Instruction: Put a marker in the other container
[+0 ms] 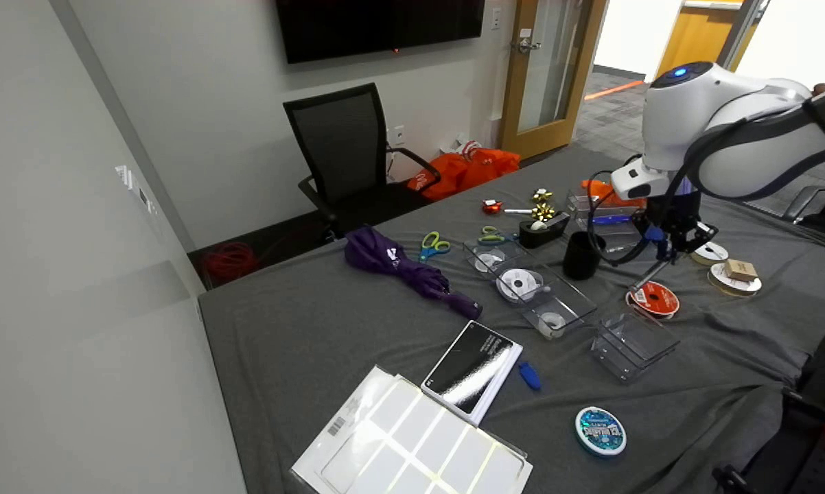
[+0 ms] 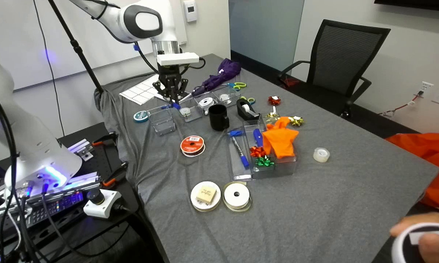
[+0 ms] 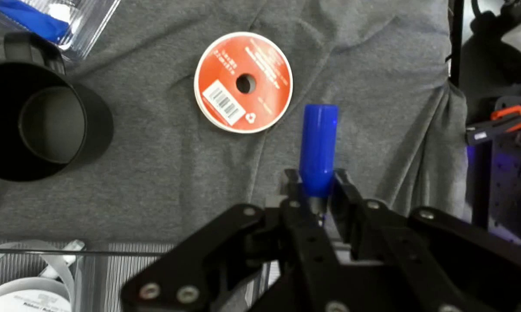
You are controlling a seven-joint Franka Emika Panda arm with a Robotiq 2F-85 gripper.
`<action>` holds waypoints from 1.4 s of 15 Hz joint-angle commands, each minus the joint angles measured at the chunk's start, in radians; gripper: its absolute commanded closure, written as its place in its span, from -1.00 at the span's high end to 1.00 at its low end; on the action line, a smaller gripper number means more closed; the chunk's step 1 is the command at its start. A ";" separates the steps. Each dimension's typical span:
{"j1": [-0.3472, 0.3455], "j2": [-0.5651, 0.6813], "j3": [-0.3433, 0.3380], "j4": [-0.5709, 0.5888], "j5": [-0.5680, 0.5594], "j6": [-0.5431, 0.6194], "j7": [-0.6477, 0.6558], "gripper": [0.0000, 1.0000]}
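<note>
1. The blue marker (image 3: pixel 319 147) is in the gripper (image 3: pixel 317 184), whose fingers (image 3: pixel 345 197) are clamped on it from both sides; its blue end juts out past them.
2. In the wrist view, a red spool (image 3: pixel 265 65) lies on the counter (image 3: pixel 156 182) ahead of the gripper and a little to its left, apart from the marker.
3. A black mug (image 3: pixel 98 125) stands farther to the gripper's left in that view.
4. A long clear tray (image 1: pixel 570 300) shows low in the wrist view, left of the gripper and partly behind it. In an exterior view it holds a white spool (image 1: pixel 519 283) and smaller white rolls (image 1: pixel 553 318).
5. A small clear box (image 2: pixel 164 128) sits below the gripper and slightly left of it in an exterior view.
6. In an exterior view, well right of the gripper, a clear organizer (image 2: pixel 284 168) holds a second marker (image 2: pixel 239 150), an orange cloth (image 2: pixel 281 141), a red bow (image 2: pixel 257 151) and a green bow (image 2: pixel 264 161).
7. In both exterior views the white arm (image 1: pixel 680 123) reaches over the counter, with the gripper hanging beneath its wrist.
</note>
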 commanded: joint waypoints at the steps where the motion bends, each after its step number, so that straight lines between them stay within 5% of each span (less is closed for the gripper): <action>1: 0.036 -0.030 0.036 0.053 0.087 -0.133 0.117 -0.90; 5: 0.059 0.005 0.053 0.123 0.090 -0.216 0.254 -0.90; 10: 0.078 0.044 0.062 0.092 -0.139 -0.258 0.344 -0.90; 21: 0.082 0.215 0.088 0.159 -0.156 -0.400 0.194 -0.90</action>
